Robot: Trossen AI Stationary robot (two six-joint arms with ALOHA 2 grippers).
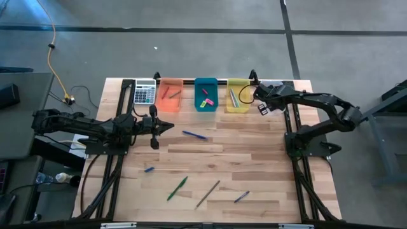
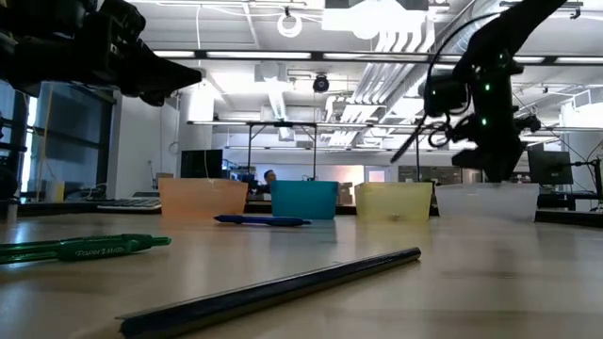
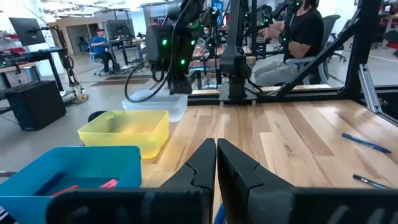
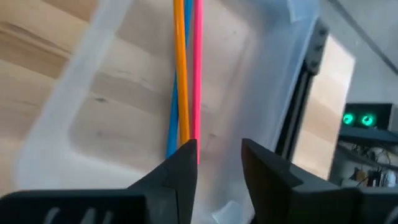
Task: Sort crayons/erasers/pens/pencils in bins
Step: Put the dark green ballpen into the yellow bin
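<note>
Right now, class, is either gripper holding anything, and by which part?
Nothing is held. The left gripper is shut on nothing above the table. The right gripper is open over the clear bin, gripping none of its sticks.

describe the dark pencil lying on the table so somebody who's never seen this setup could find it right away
Start from the row of bins along the table's far edge and look across to the near edge. There, roughly midway across, lies the dark pencil, slanted, between a green pen and a short blue pen. It alone is grey-brown and very thin.
</note>
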